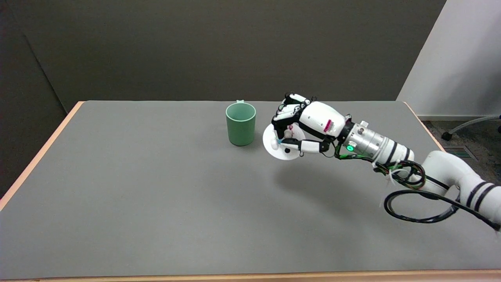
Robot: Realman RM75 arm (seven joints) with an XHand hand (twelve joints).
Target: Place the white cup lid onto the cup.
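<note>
Grey tabletop point(156, 203) | right hand point(297, 125) grips round white plastic cup lid point(280, 150), tilted, in the air just right of the cup | green upright plastic cup point(240, 123), open mouth | advice: lift above rim, level lid, centre before lowering.

No words, brands or numbers can be read anywhere. The right hand point(301, 127) carries a small pink-red sticker point(328, 125) on its white back, toward the wrist, but its markings are too small to make out.
</note>
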